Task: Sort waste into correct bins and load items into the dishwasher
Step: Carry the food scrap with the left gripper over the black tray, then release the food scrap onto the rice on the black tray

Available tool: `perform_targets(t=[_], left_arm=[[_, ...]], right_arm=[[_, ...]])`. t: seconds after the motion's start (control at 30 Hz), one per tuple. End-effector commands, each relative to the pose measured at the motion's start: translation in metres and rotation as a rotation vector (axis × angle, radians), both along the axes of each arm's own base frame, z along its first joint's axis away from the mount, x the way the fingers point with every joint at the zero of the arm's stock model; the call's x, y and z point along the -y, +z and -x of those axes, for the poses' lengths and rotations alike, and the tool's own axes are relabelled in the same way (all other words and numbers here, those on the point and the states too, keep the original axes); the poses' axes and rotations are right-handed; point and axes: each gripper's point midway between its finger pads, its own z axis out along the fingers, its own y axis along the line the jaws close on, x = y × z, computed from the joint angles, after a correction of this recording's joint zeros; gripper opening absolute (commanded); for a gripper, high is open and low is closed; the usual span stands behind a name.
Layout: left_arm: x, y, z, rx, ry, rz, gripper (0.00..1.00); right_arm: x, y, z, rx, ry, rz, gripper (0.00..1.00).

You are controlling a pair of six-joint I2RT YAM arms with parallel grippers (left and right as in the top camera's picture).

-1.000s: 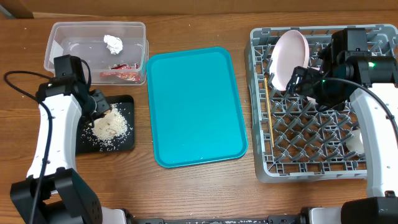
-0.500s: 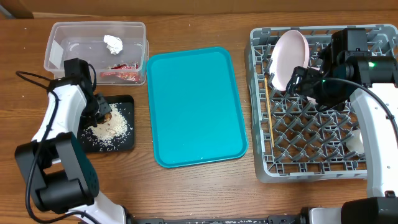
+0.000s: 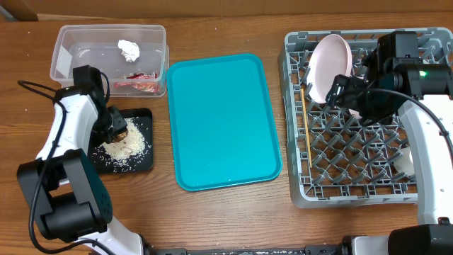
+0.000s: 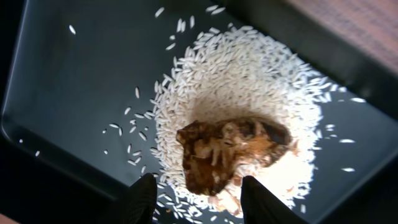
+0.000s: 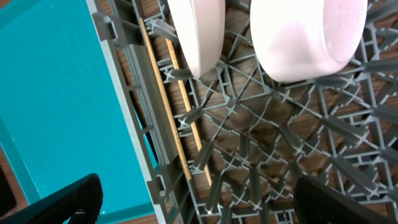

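Little has shifted in half a second; the left arm [image 3: 60,142] folded in before that. Left gripper [image 4: 202,198] hangs empty, fingers apart, over the lump [image 4: 233,149] on rice [image 4: 249,81] in the black tray [image 4: 74,81]. Right gripper [image 5: 202,196], fingers wide and cropped at the frame's bottom, hovers over the rack [image 5: 267,155], its right side hidden overhead by the right arm [image 3: 425,142]. Plate [image 5: 196,31] and bowl [image 5: 305,37] stand there, tops cropped; chopsticks [image 5: 165,106] lie along its left wall.

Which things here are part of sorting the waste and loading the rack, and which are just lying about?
Part of the job: tissue ball, red wrapper, clear tub, rice, brown lump, black tray, plate, bowl, chopsticks, dish rack, teal tray.

Just lying about: nothing.
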Motion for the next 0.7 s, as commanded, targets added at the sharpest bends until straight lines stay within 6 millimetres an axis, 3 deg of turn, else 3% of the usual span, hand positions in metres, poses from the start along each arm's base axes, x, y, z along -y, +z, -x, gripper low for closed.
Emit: perform_targets(t=[0.0, 0.17, 0.33, 0.43, 0.53, 0.67], left_arm=[[0.011, 0.043, -0.025, 0.143, -0.068, 0.029, 0.48], [0.058, 0.08, -0.045, 0.284, -0.256, 0.131, 0.55], [0.116, 0.09, -0.048, 0.305, -0.463, 0.182, 0.76], [0.139, 0.082, -0.031, 0.222, -0.534, 0.186, 0.77], [0.15, 0.075, -0.007, 0.12, -0.563, 0.202, 0.79], [0.151, 0.07, 0.024, -0.006, -0.499, 0.236, 0.86]], right_arm=[[-0.006, 0.005, -0.005, 0.028, 0.012, -0.03, 1.0], [-0.036, 0.017, -0.02, 0.113, 0.099, -0.142, 1.0], [-0.079, 0.033, -0.032, 0.228, 0.298, -0.218, 1.0], [-0.091, 0.028, -0.031, 0.235, 0.38, -0.163, 1.0], [-0.08, 0.012, -0.026, 0.17, 0.353, -0.053, 1.0], [-0.067, -0.003, -0.018, 0.09, 0.275, -0.008, 1.0]])
